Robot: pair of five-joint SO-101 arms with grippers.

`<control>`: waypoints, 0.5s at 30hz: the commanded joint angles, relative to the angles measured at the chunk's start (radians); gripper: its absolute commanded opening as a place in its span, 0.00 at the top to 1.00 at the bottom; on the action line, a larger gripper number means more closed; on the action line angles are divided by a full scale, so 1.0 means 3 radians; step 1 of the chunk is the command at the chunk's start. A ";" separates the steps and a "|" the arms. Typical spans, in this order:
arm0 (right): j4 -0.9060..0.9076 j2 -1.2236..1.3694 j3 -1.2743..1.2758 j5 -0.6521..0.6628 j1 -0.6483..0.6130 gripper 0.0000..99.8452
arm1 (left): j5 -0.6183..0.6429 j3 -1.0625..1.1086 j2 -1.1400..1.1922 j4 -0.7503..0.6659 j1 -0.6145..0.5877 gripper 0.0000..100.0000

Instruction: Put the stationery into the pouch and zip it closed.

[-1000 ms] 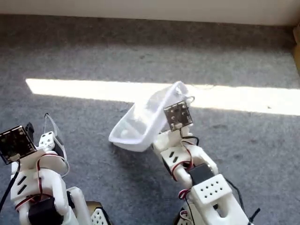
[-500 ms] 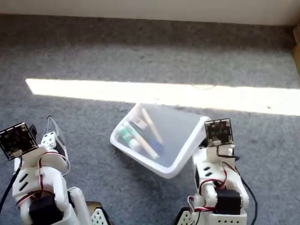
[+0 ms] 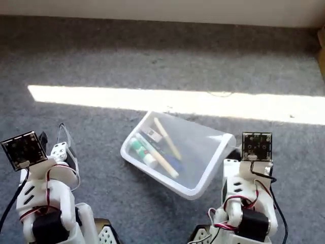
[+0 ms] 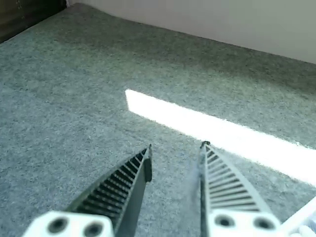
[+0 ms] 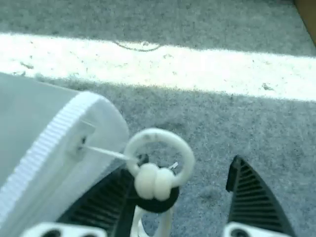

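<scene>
The left gripper [image 4: 176,146] hangs over the carpet [image 3: 101,61], jaws well apart and empty. The pouch [image 3: 208,162] lies between the arms with stationery [image 3: 157,150] inside. The right gripper [image 5: 197,165] gapes at the pouch's corner, clamping nothing, with the pull ring [image 5: 154,181] against one finger.

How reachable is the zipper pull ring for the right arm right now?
Likely yes: the right gripper is open, and the pull ring at the pouch corner lies just by one of its fingers, with nothing in between.
</scene>
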 commanded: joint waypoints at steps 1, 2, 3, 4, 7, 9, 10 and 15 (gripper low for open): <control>-0.0079 -0.0038 -0.0509 0.0041 0.0023 0.75 | 0.0020 -0.0090 -0.0008 -0.0020 0.0125 0.84; -0.0079 -0.0038 -0.0591 0.0041 0.0018 0.75 | 0.0020 -0.0084 -0.0008 -0.0020 0.0125 0.84; -0.0079 -0.0038 -0.0667 0.0041 0.0013 0.75 | 0.0020 -0.0079 -0.0008 -0.0020 0.0125 0.84; -0.0084 -0.0038 -0.0734 0.0041 0.0013 0.75 | 0.0020 -0.0079 -0.0008 -0.0015 0.0125 0.84; -0.0228 -0.0038 -0.0898 0.0041 0.0013 0.75 | 0.0020 -0.0079 -0.0008 0.0000 0.0125 0.84; -0.0320 -0.0038 -0.0979 0.0041 0.0013 0.75 | 0.0020 -0.0079 -0.0008 0.0000 0.0125 0.84; -0.0366 -0.0038 -0.1031 0.0041 0.0013 0.75 | 0.0020 -0.0079 -0.0008 0.0000 0.0125 0.84; -0.0555 -0.0038 -0.1266 0.0041 0.0013 0.75 | 0.0031 -0.0079 -0.0008 0.0000 0.0125 0.84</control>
